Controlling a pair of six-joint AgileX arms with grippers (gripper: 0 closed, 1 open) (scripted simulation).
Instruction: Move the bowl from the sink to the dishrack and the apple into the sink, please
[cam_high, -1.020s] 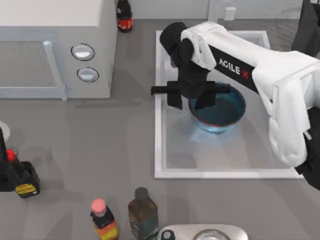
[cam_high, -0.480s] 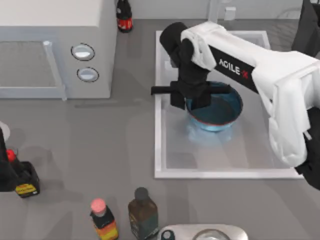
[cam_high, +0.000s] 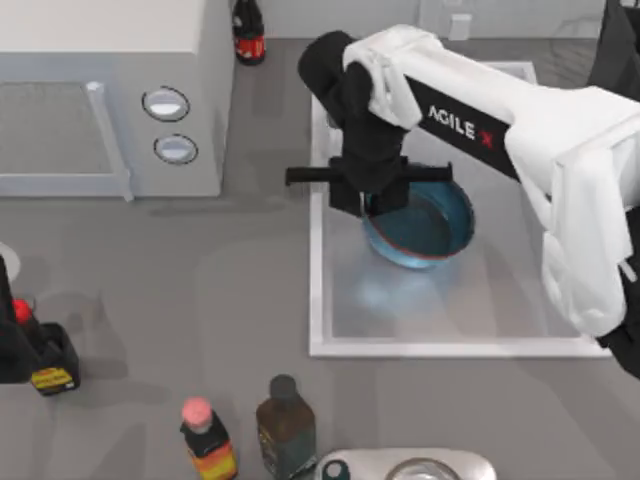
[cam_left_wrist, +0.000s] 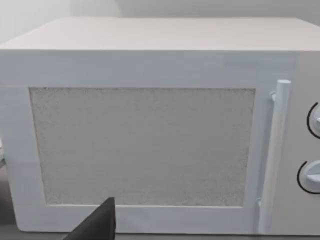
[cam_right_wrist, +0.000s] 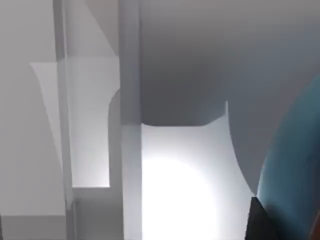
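Top view: my right gripper (cam_high: 372, 200) has its fingers pinched on the left rim of the bowl (cam_high: 425, 225), which looks tilted over the sink (cam_high: 318, 290), toward its far left. My left arm sits parked facing the microwave (cam_left_wrist: 150, 130); its fingers I cannot tell.

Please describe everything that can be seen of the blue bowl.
The bowl is round, glossy blue, with a thin reddish-brown rim. It looks empty and appears tilted, held above the floor of the white sink, near the basin's left wall. The right pincer is shut on its left rim.
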